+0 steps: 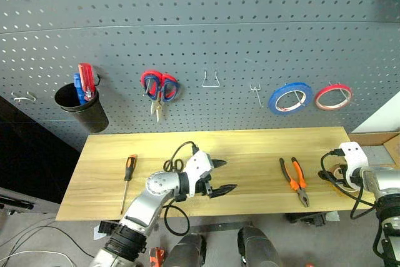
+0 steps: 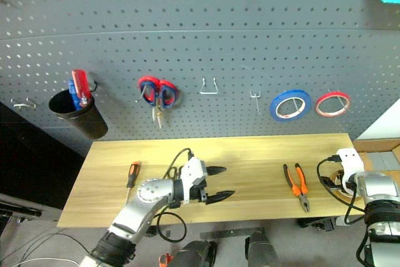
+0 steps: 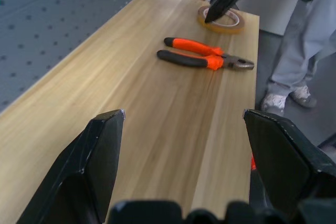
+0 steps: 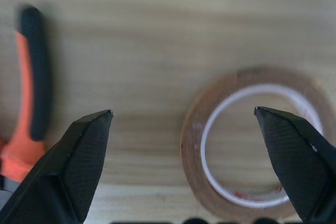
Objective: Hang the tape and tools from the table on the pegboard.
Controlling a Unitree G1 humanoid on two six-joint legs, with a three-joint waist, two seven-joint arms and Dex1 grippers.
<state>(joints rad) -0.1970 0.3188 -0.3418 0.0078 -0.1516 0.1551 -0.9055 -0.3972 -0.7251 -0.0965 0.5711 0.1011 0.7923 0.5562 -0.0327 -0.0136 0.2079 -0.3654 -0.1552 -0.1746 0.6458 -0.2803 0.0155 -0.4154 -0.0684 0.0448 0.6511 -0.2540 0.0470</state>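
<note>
Bare table [image 1: 256, 154] between left claw [image 1: 220, 177] and pliers [image 1: 295, 181] (tape [image 3: 221, 18] just beyond, partly covered by right claw)

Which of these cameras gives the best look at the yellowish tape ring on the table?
The right wrist view: the tape lies close up between the open right tool fingers. The left wrist view shows it small and far, beyond the pliers. In the head views the right arm mostly hides it.
</note>
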